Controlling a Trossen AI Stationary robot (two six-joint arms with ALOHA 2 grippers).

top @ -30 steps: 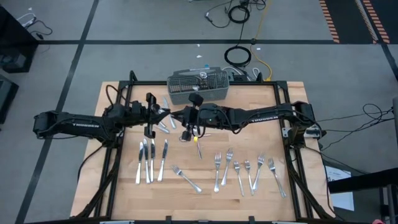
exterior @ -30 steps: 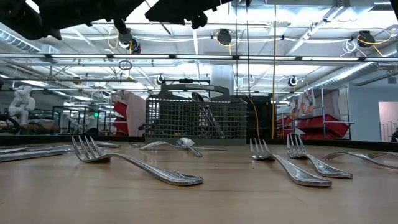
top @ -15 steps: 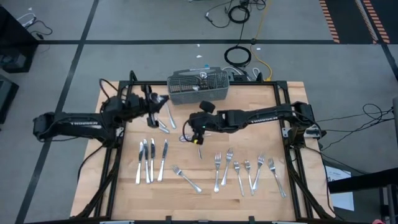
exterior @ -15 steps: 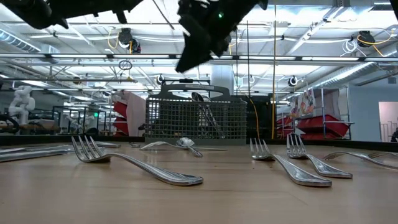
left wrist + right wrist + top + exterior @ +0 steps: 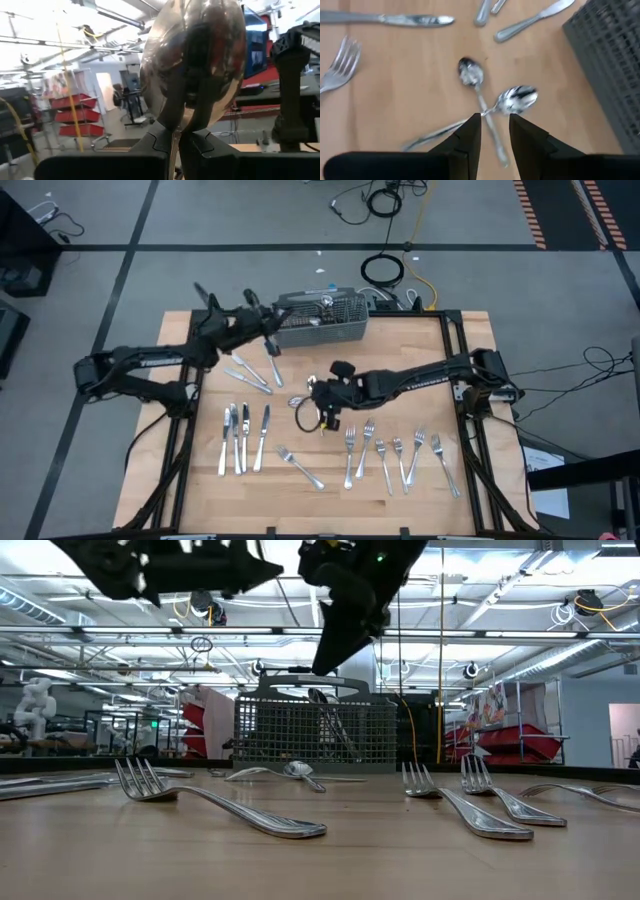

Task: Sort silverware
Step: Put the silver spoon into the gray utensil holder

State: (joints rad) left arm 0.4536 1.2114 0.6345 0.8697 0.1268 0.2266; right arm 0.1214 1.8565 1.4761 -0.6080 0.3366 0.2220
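Near edge of the counter [image 5: 190, 490]: the sorted rows. A group of table knives [image 5: 240, 438] lies toward the near left, a lone fork [image 5: 300, 467] just right of it, and a row of forks [image 5: 395, 455] toward the near right.

Middle of the counter: the right hand [image 5: 322, 412] hangs low over two crossed spoons [image 5: 492, 107], fingers [image 5: 470, 132] parted narrowly and holding nothing; the wrist view shows the crossing point of the handles just ahead of the gap. To do this pick well, the hand should probably settle on one handle only, away from the crossing, so that the second spoon is not dragged along or flicked aside.

Far left of the counter: the left hand [image 5: 262, 326] is raised beside the wire basket [image 5: 320, 317] at the far edge, clamped on the handle of a spoon [image 5: 195, 65] whose bowl stands upright above the fingers. A few loose pieces [image 5: 250, 372] lie on the counter below it. The carried spoon likely belongs with its own kind; it should be lowered into the basket and released gently there, and the two arms kept well apart.
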